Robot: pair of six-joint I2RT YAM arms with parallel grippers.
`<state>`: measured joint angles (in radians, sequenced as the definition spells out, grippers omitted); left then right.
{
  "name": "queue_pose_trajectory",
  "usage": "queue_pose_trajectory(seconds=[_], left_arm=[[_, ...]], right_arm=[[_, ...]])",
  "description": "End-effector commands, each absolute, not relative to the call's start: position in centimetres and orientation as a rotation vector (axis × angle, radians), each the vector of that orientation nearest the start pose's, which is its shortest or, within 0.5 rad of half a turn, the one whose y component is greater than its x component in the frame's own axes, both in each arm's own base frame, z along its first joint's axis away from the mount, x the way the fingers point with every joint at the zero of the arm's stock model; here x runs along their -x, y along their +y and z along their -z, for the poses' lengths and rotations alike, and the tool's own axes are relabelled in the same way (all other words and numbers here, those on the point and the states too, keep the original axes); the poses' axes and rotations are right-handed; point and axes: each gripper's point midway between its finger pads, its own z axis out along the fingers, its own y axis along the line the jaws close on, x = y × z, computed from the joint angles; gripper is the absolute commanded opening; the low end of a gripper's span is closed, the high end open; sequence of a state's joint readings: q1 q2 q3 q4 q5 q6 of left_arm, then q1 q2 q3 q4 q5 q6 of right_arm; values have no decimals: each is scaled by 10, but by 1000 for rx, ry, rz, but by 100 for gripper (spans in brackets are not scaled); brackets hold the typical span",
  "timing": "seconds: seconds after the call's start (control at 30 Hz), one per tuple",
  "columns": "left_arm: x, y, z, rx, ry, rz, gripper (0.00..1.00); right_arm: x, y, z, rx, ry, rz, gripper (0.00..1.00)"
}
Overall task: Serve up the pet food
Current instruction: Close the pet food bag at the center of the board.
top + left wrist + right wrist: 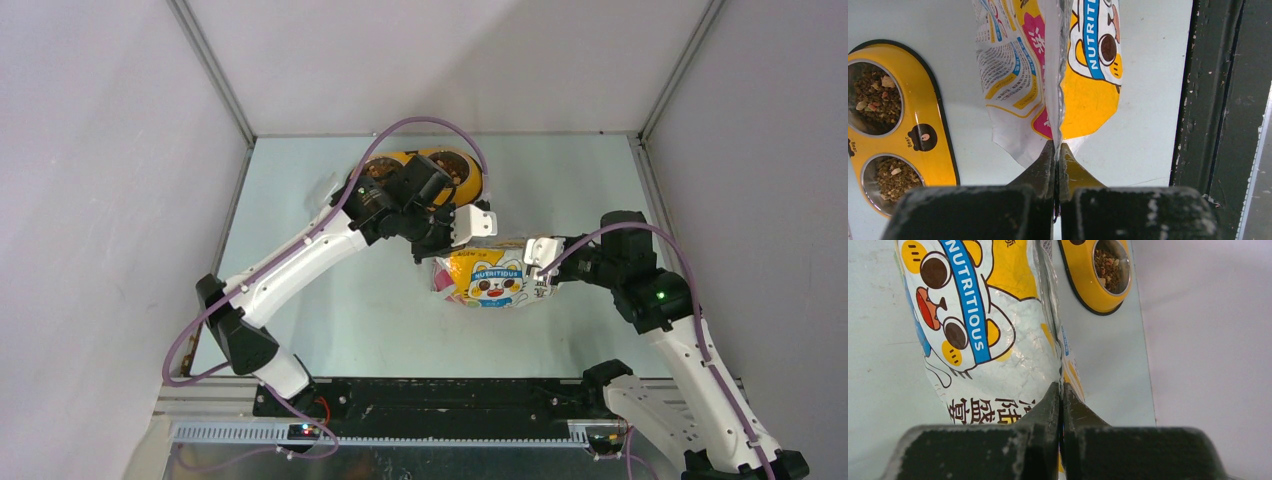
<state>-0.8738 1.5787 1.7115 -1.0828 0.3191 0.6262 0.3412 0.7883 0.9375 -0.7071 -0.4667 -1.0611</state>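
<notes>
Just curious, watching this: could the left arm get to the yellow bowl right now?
Probably yes: the yellow bowl lies close beside the left gripper, nothing between them. But that gripper is shut on the food bag's edge, so it must let go first.

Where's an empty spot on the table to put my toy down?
Bare table lies at the far right, between the yellow bowl and the right wall. Another patch lies near the front edge, between the bag and the left arm. The middle is crowded: left end effector and right end effector pinch the bag beside the bowl.
</notes>
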Motion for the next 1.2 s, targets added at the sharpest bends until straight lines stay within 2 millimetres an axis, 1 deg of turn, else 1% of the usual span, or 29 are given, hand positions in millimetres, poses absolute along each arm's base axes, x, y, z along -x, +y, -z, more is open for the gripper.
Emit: queue_pose_trajectory(seconds=[0.0,0.03,0.07,0.13,0.2,0.23,0.3,0.37,0.4,0.43,0.47,0.67,0.73,0.8,0.83,0.9,1.0,1.07,1.17], left_arm=[[-212,-312,-261,-1793,1738,549,0],[-212,-312,-262,-1791,1739,548,0],[-212,-312,-261,-1791,1739,548,0],[-212,-312,-261,-1793,1740,549,0],[-212,-312,-261,-1792,1737,548,0],[-212,-312,-261,-1791,1739,548,0],[-212,-311,-261,-1791,1738,548,0],[-211,-311,-262,-1792,1737,548,0],[-211,-311,-262,-1792,1737,547,0],[-211,-310,-261,-1792,1739,546,0],[-211,-311,-262,-1792,1736,546,0],[-212,-311,-261,-1790,1738,544,0],[-212,-310,-261,-1790,1738,541,0],[-213,-310,-259,-1791,1741,537,0],[-213,-310,-257,-1792,1744,535,0],[-213,-309,-255,-1791,1749,533,0],[-214,-309,-254,-1789,1756,543,0],[-215,-309,-253,-1784,1762,549,0],[-216,-309,-253,-1777,1769,554,0]], right_arm=[[-256,109,-266,1452,1407,146,8],[-256,107,-266,1456,1411,160,12],[-256,103,-264,1457,1426,176,19],[-255,98,-265,1448,1435,189,27],[-253,96,-266,1438,1435,190,31],[-252,94,-268,1428,1435,196,31],[-253,92,-269,1422,1439,211,30],[-255,89,-269,1416,1445,227,24],[-256,88,-269,1414,1448,232,12],[-257,87,-270,1411,1448,237,5],[-257,87,-270,1412,1448,238,0],[-258,86,-276,1389,1435,251,0],[-256,86,-274,1403,1432,253,0],[-252,85,-268,1434,1437,255,11],[-251,83,-264,1446,1440,259,23],[-248,82,-256,1474,1432,268,33],[-243,85,-249,1502,1401,264,36],[-241,87,-249,1513,1378,258,36],[-240,89,-249,1524,1363,260,32]])
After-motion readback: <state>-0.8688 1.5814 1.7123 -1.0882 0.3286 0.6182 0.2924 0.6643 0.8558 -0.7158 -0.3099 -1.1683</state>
